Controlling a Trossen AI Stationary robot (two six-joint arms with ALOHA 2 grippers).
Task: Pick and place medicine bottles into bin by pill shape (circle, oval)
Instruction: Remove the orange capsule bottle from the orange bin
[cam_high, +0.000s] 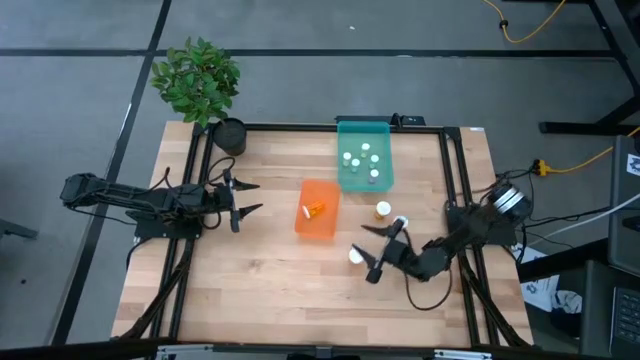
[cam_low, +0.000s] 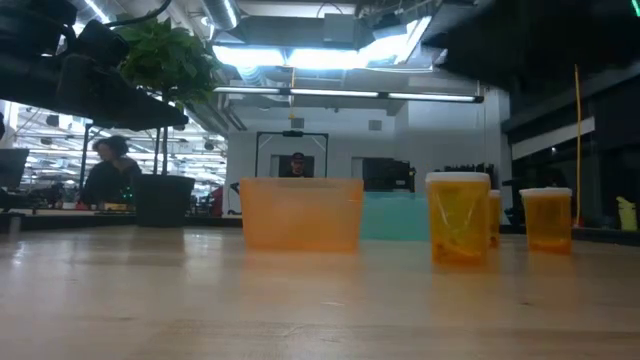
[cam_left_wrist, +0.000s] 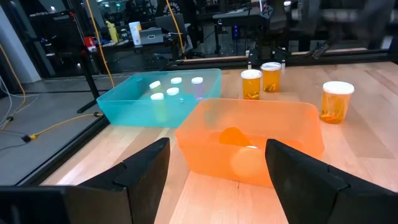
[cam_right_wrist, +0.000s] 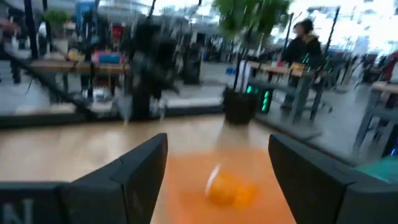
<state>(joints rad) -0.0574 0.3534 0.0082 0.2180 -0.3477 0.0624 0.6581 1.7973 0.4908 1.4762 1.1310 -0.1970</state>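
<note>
Three amber medicine bottles with white caps stand upright on the wooden table: one (cam_high: 383, 210), one (cam_high: 400, 222) and one (cam_high: 356, 257); they also show in the low view (cam_low: 458, 232). My right gripper (cam_high: 372, 252) is open and raised above the table, its fingers either side of bare wood in the high view, touching nothing. My left gripper (cam_high: 248, 197) is open and empty, left of the orange bin (cam_high: 318, 225). One amber bottle (cam_high: 313, 210) lies on its side in that bin. Several white-capped bottles (cam_high: 360, 160) stand in the teal bin (cam_high: 362, 128).
A potted plant (cam_high: 200, 85) stands at the table's far left corner. A black frame rail (cam_high: 455, 180) runs along the table's sides. People sit and stand in the room beyond the table (cam_low: 105, 165). Bare wood lies in front of the bins (cam_high: 280, 290).
</note>
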